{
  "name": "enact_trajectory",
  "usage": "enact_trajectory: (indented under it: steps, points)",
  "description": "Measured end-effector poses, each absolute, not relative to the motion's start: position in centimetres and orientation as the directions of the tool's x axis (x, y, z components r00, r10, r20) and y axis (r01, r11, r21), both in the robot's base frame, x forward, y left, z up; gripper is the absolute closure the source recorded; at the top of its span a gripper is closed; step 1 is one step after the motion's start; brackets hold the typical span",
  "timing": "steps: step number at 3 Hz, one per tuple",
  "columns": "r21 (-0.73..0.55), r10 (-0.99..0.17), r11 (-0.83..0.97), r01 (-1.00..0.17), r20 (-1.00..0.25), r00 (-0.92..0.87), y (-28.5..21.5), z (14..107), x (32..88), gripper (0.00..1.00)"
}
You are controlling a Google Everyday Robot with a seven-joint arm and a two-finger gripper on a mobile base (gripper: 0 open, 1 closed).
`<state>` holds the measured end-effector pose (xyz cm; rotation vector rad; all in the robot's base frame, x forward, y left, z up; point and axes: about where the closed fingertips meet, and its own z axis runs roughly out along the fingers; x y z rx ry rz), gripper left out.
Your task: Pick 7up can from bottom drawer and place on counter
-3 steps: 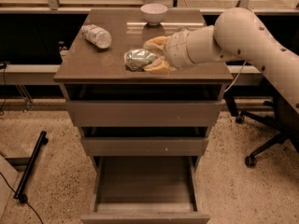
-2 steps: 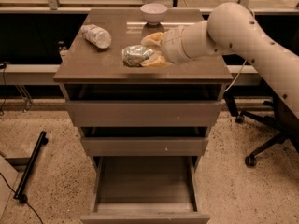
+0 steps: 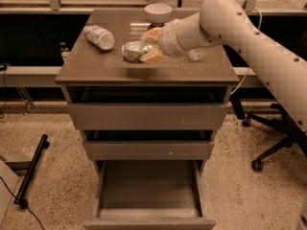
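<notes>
The 7up can (image 3: 133, 51), pale green and white, lies sideways between the fingers of my gripper (image 3: 148, 45). The gripper is opening around it just above the middle of the counter (image 3: 96, 68); a shadow lies on the top below the can. The arm reaches in from the right. The bottom drawer (image 3: 148, 188) is pulled out at the base of the cabinet, and its grey inside is bare.
A clear crinkled bottle (image 3: 99, 36) lies at the counter's back left. A second bottle (image 3: 196, 55) shows partly behind the arm. A white bowl (image 3: 158, 12) stands at the back edge. An office chair base (image 3: 268, 143) is on the floor to the right. A black bar (image 3: 29, 171) lies on the floor to the left.
My gripper has carried the can a little to the left and farther back over the counter. The drawers and bottles have not moved.
</notes>
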<state>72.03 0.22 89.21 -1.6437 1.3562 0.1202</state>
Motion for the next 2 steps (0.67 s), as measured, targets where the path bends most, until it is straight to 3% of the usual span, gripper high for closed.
enact_trajectory:
  steps: [1,2]
  points:
    - [-0.58,-0.72,0.094,-0.809,-0.601,0.347,0.74,88.72,73.86,0.49]
    - [-0.578,-0.717,0.09,-0.811,-0.603,0.351,1.11,88.59,73.77,0.18]
